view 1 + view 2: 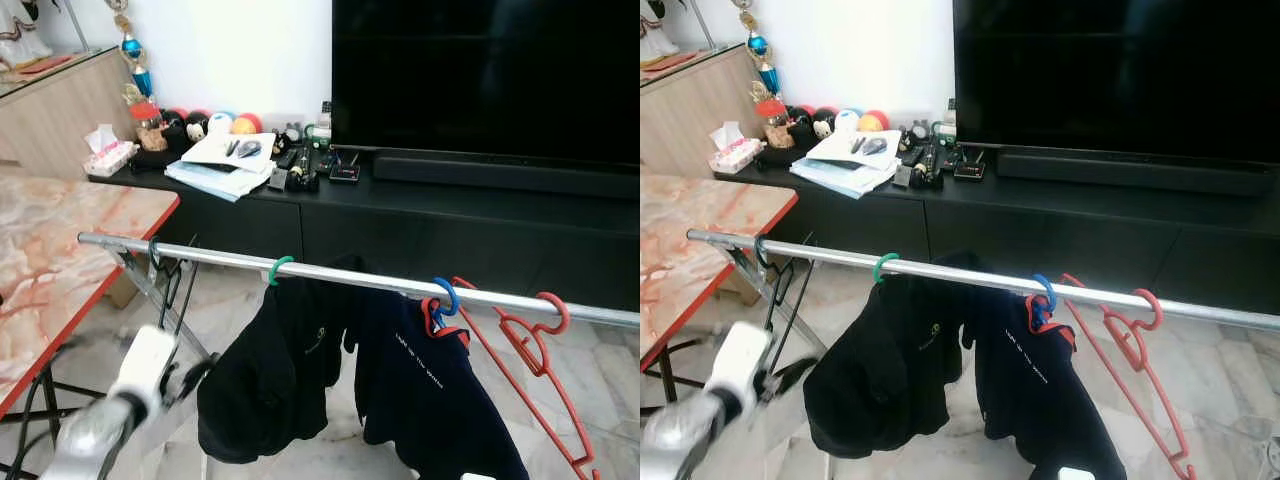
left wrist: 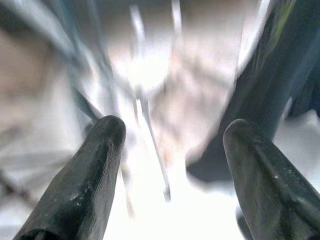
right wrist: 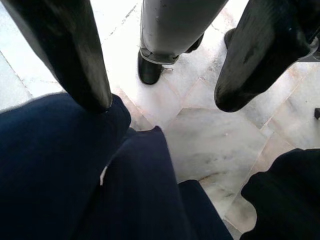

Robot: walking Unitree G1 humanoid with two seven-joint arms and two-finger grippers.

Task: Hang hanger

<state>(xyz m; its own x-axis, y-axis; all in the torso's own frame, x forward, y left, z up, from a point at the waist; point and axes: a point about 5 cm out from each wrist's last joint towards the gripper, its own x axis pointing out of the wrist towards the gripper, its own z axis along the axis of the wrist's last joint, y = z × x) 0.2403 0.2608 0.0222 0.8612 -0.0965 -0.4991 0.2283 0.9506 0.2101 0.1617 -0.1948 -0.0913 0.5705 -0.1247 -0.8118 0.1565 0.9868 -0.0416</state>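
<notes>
Several hangers sat on the rail: a black one at its left end, a green-hooked one carrying a black jacket, a blue-hooked one with a navy shirt, and a bare red hanger hooked near the rail's right end, hanging tilted. Left gripper was released, fingers spread and holding nothing, low by the rail's left end near the black jacket; its view was blurred. Right gripper was also spread and empty, pointing down over navy cloth and floor tiles. Judged: hanging looked done, red hanger already on. Next move would call for checking its hook seats squarely before backing off.
</notes>
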